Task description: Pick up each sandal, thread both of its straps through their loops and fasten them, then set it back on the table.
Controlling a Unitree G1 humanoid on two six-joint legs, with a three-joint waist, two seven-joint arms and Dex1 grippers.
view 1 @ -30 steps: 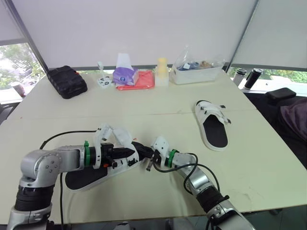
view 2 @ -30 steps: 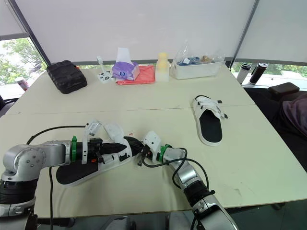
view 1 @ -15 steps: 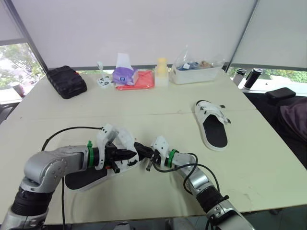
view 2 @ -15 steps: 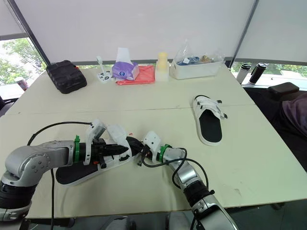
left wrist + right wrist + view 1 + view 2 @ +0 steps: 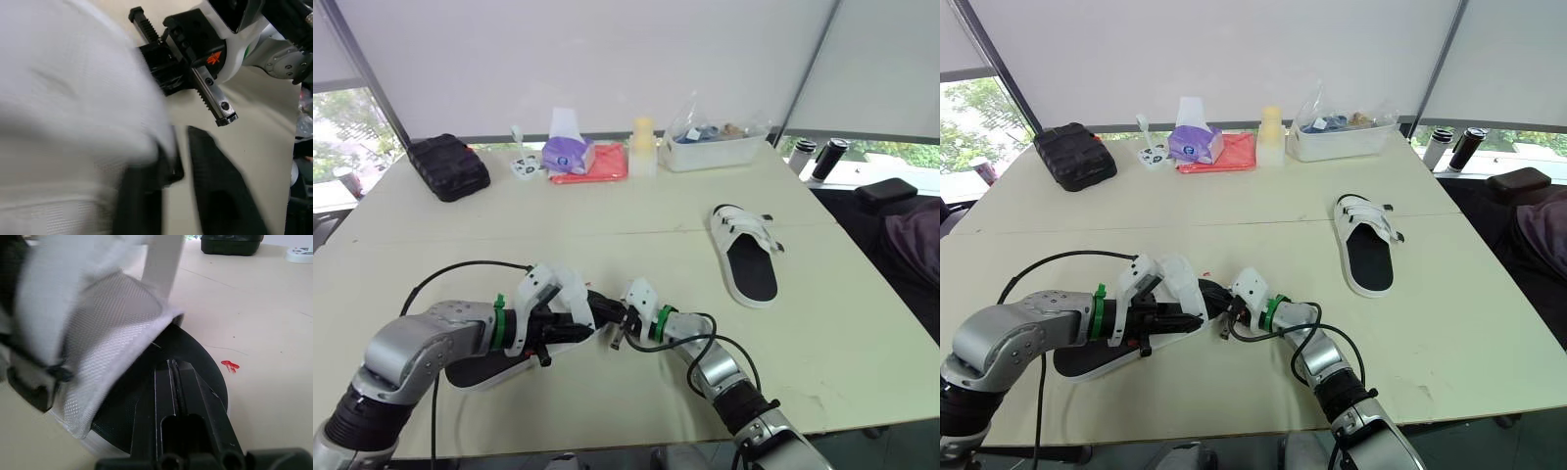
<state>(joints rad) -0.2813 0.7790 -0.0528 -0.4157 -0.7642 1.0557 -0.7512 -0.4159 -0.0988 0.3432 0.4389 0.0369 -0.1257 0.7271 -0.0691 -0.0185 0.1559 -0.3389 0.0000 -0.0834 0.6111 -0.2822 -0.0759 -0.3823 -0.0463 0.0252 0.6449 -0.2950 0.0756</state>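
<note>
The near sandal, white with a black footbed, lies at the table's front left. Its loose white strap arches above my left gripper. That gripper reaches in under the strap; in the left wrist view its fingers stand a narrow gap apart, with the strap against one of them. My right gripper is shut, its tips resting on the sandal's black footbed at the end nearest it. The second sandal lies flat at mid right, straps across it.
Along the table's far edge stand a black case, a purple tissue pack, a red cloth, a yellow bottle and a clear box. Black cables loop from both wrists.
My left gripper has slid right, further in under the strap and closer to my right gripper. The right arm and the far sandal have stayed put.
</note>
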